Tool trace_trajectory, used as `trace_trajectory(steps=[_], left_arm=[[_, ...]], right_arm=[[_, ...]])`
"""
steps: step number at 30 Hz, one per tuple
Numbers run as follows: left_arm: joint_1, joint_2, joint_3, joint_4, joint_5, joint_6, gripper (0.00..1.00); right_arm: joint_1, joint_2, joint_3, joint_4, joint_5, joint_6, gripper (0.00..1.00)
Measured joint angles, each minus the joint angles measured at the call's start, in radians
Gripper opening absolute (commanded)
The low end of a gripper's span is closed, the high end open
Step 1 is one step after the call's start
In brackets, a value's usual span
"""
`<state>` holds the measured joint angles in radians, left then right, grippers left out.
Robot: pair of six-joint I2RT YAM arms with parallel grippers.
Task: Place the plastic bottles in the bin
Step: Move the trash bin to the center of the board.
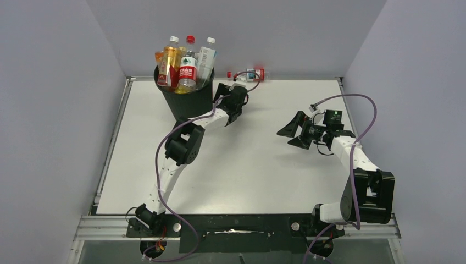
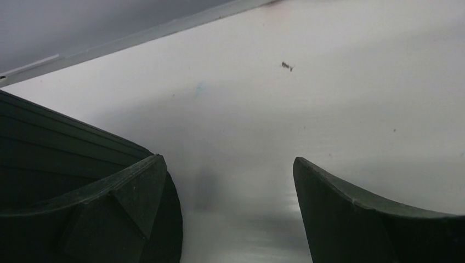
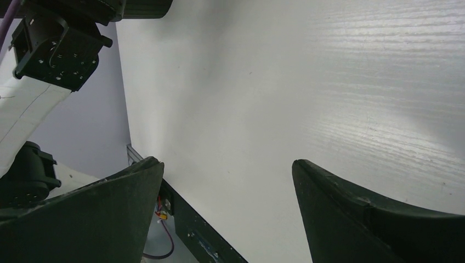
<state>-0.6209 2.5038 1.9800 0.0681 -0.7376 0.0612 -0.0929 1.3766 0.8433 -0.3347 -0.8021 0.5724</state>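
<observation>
**Bin** (image 1: 184, 98): round, black, upright at the far left of the counter (image 1: 247, 176), mouth up.

**Bottles in bin**: about five are visible, packed together and standing above the rim, long axes near vertical with caps up. They include an orange bottle (image 1: 162, 70), an amber-filled bottle (image 1: 171, 56) with a white cap, a clear bottle with red label (image 1: 187, 74) and red cap, and a clear bottle with pale label (image 1: 206, 56) leaning slightly right.

**Left arm**: stretched forward from its base and bent at the elbow, wrist just right of the bin. The left fingers (image 1: 229, 104) are spread wide and hold nothing. Its wrist view shows only bare counter between them.

**Loose bottle** (image 1: 248, 74): clear with a red label, lying on its side at the counter's far edge against the back wall. Its long axis runs left to right, just beyond the left fingers.

**Right arm**: folded up from its base, forearm angled towards centre. The right fingers (image 1: 294, 132) point left, spread wide and empty, well apart from every bottle.
</observation>
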Motion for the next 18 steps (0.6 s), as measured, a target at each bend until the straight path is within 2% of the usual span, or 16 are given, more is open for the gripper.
trace_trajectory(steps=[11,18], left_arm=[[0.016,-0.121,-0.283,0.065,-0.027,-0.036,0.88],[0.091,-0.204,-0.411,0.108,-0.025,-0.063,0.88]], right_arm=[[0.000,-0.014,-0.010,-0.008,-0.006,-0.013,0.91],[0.000,-0.021,-0.010,-0.011,-0.005,-0.014,0.91]])
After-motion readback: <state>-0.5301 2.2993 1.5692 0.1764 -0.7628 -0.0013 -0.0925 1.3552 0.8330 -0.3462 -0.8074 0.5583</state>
